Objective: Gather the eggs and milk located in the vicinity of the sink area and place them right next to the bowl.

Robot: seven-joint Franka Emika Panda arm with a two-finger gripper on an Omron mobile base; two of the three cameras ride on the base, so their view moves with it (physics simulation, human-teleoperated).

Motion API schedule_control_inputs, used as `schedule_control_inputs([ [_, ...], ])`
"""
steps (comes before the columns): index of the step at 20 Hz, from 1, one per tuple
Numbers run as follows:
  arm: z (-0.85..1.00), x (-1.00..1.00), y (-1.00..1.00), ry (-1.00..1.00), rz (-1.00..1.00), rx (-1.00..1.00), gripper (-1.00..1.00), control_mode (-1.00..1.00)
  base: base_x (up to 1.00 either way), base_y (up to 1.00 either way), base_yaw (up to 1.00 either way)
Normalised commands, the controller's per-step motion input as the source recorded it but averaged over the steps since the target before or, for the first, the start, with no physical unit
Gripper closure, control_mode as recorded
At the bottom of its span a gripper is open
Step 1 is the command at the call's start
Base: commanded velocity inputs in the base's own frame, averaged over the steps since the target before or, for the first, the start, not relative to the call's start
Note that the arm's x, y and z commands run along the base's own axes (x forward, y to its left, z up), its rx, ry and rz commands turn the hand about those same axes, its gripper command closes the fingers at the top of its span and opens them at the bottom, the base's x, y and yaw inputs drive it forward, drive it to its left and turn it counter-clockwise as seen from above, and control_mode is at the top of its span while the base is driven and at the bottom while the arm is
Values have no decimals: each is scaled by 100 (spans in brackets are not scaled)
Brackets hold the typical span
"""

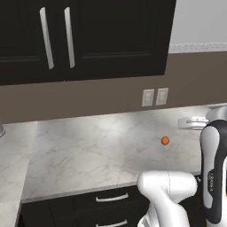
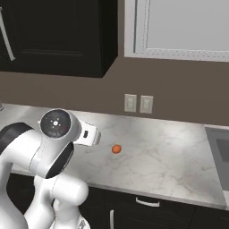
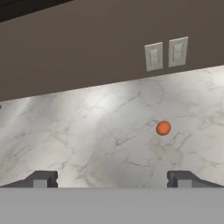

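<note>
My gripper (image 3: 113, 179) is open, its two dark fingertips (image 3: 41, 178) spread wide with nothing between them, held low over the marble counter (image 3: 87, 131) and facing the back wall. In the right base view a corner of the dark grey sink (image 2: 222, 152) shows at the right edge, well to the right of the hand. The milk and the bowl are out of view.
A small orange egg (image 3: 163, 127) (image 1: 165, 140) (image 2: 116, 149) lies on the counter ahead and right of the fingers. Two wall outlets (image 1: 154, 97) sit on the brown backsplash. Dark upper cabinets (image 1: 66, 35) hang above, and drawers (image 1: 111, 197) run below the counter edge.
</note>
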Motion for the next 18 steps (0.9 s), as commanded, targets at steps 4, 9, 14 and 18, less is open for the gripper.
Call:
schedule_control_inputs([
  [4, 0, 0, 0, 0, 0, 0, -100, 100, 63, 0, 0],
  [9, 0, 0, 0, 0, 0, 0, -100, 100, 34, 0, 0],
  [14, 0, 15, 0, 24, 0, 0, -100, -100, 0, 0, 0],
  [18, 0, 24, 0, 35, -3, 0, -100, -100, 0, 0, 0],
])
